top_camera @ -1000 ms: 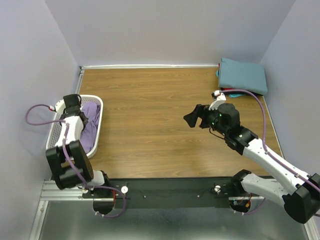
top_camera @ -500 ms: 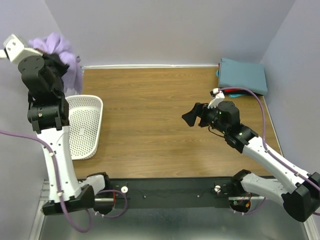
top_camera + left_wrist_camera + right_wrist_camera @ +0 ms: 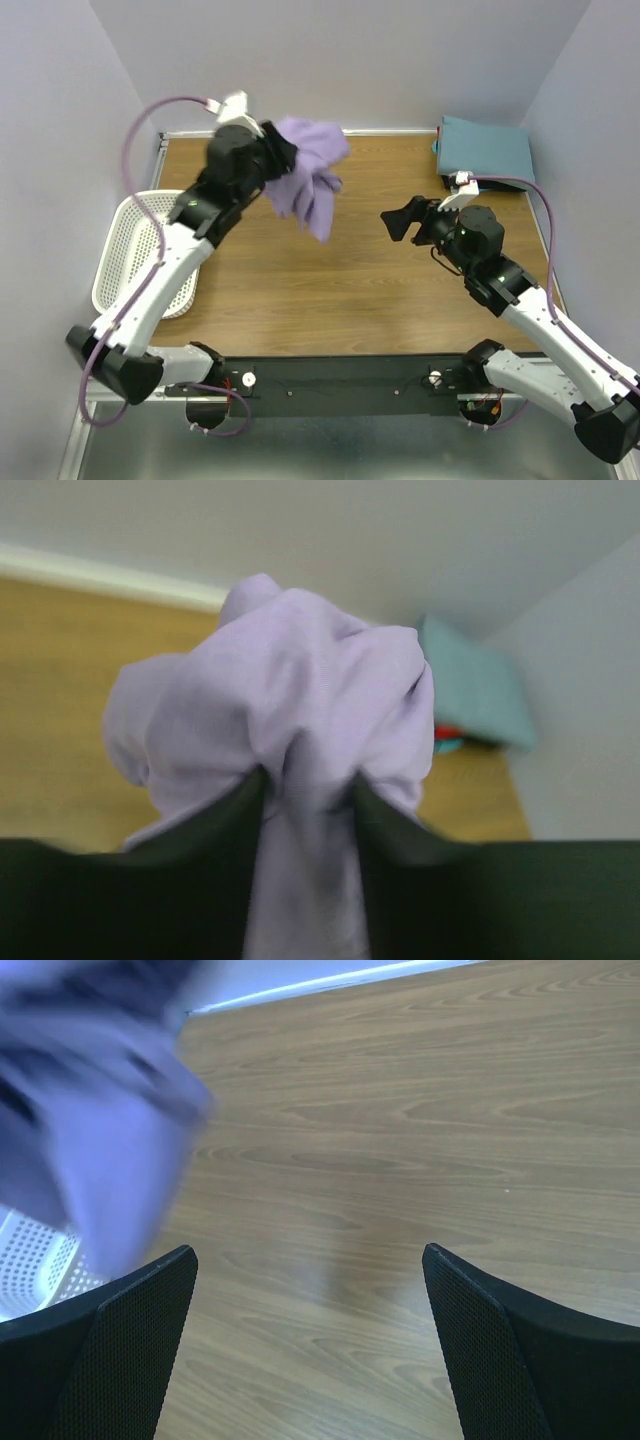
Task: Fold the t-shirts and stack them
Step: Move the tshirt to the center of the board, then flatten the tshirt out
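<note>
A large lavender t-shirt (image 3: 305, 175) hangs bunched in the air over the table's back left. My left gripper (image 3: 272, 160) is partly open and opening, with the cloth still between its jaws. In the left wrist view the cloth (image 3: 290, 700) fills the narrow gap between the two dark jaws of the left gripper (image 3: 307, 775) and bulges past their tips. My right gripper (image 3: 398, 222) hovers open and empty over the table's middle right, facing the shirt. The right wrist view shows the right gripper (image 3: 310, 1260) over bare wood and the blurred shirt (image 3: 90, 1150) at upper left. A folded teal t-shirt (image 3: 487, 150) lies in the back right corner on a red one (image 3: 447, 732).
A white perforated basket (image 3: 135, 250) stands at the table's left edge, with nothing in it that I can see. Its corner shows in the right wrist view (image 3: 35, 1260). Walls close in the table on the left, back and right.
My left arm lifted the lavender shirt out of the basket, up along the left wall, then swung right over the table's back. The right gripper rose slightly and stayed open.
</note>
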